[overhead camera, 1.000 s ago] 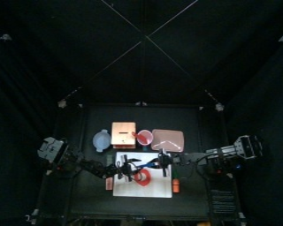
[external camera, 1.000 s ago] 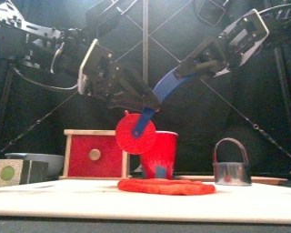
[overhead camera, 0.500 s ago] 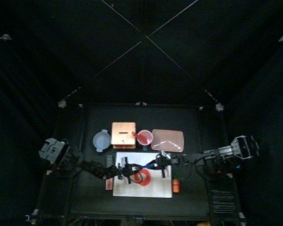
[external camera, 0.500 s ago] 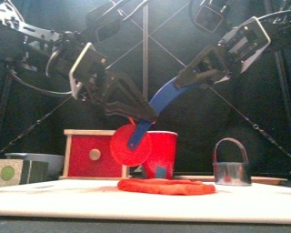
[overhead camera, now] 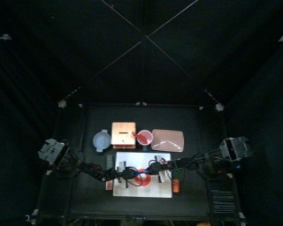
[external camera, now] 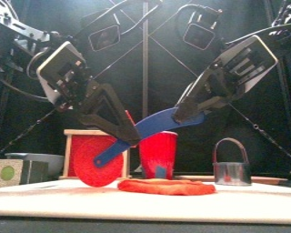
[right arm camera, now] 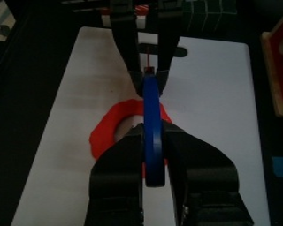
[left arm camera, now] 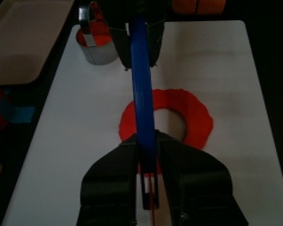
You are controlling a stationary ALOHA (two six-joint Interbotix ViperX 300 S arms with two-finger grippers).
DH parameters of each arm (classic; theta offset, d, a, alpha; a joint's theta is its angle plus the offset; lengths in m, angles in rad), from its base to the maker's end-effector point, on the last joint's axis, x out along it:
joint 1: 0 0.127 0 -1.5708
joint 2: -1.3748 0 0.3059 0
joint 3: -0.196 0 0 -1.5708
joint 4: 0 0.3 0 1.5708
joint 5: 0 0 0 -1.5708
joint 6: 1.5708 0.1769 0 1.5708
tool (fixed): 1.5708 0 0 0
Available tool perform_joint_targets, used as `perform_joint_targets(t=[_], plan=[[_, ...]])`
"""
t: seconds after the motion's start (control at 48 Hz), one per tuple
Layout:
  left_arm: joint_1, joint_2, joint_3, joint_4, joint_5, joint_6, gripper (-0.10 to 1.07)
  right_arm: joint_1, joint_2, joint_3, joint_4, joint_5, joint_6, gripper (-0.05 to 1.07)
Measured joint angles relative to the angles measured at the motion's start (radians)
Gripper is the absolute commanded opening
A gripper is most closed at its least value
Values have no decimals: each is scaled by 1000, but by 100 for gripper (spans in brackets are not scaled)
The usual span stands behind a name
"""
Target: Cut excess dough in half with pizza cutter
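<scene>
- top view: both arms meet over the white board (overhead camera: 130, 188) at the table's front. the red dough (overhead camera: 141, 177) lies on it, mostly under the grippers. behind the board sit a wooden box (overhead camera: 124, 132), a red cup (overhead camera: 144, 137), a pink tray (overhead camera: 169, 138) and a grey bowl (overhead camera: 103, 139).
- front view: the dough (external camera: 167, 187) is a flat red slab on the board (external camera: 63, 198), one piece, with a round hole in its middle. the cutter (external camera: 132, 138) hangs tilted above its left end, red wheel (external camera: 98, 160) low, just clear of the board as far as i can tell. the left gripper (external camera: 114, 133) pinches near the wheel end of the blue handle (external camera: 155, 122), the right gripper (external camera: 191, 113) clamps the upper end. a metal cup (external camera: 233, 164) stands to the right, a small grey tub (external camera: 19, 169) far left.
- left wrist view: the left gripper (left arm camera: 144, 168) has its jaws closed in on the handle (left arm camera: 139, 84), which runs straight away over the dough ring (left arm camera: 179, 122). the metal cup (left arm camera: 95, 46) sits beyond.
- right wrist view: the right gripper (right arm camera: 152, 163) has its jaws clamped on the handle (right arm camera: 152, 124), with the left arm's fingers (right arm camera: 123, 35) gripping its far end over the dough (right arm camera: 113, 126).
</scene>
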Motion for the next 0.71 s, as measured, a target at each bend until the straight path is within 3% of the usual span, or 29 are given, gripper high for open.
perform_joint_targets(t=[0.708], plan=[[-3, -37, 0, -6, 60, -2, 52, 28, 2, -6, 75, 9, 5, 40]])
